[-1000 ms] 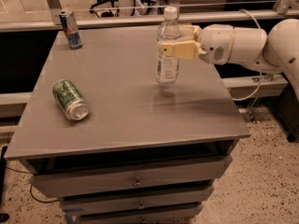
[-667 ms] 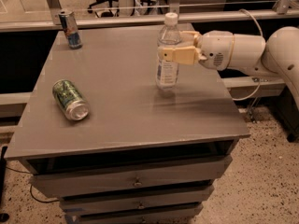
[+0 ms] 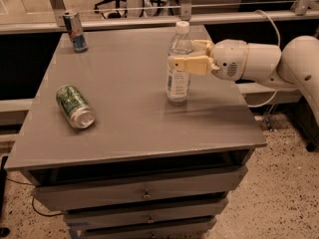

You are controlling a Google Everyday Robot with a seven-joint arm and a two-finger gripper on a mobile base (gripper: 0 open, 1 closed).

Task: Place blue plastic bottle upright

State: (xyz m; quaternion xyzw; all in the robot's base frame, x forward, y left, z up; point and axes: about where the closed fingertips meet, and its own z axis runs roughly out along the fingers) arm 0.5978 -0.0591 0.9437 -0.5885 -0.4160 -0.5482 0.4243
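The hand is opening around the blue plastic bottle just below its shoulder. Both are sitting lower than a second ago, and the bottle is standing upright on the counter, right of centre.

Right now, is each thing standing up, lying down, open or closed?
blue plastic bottle: upright on the table, cap on.
gripper: opening around the bottle's upper half.
green can: lying on its side.
blue-and-silver can: upright at the far left corner.
drawers: shut.
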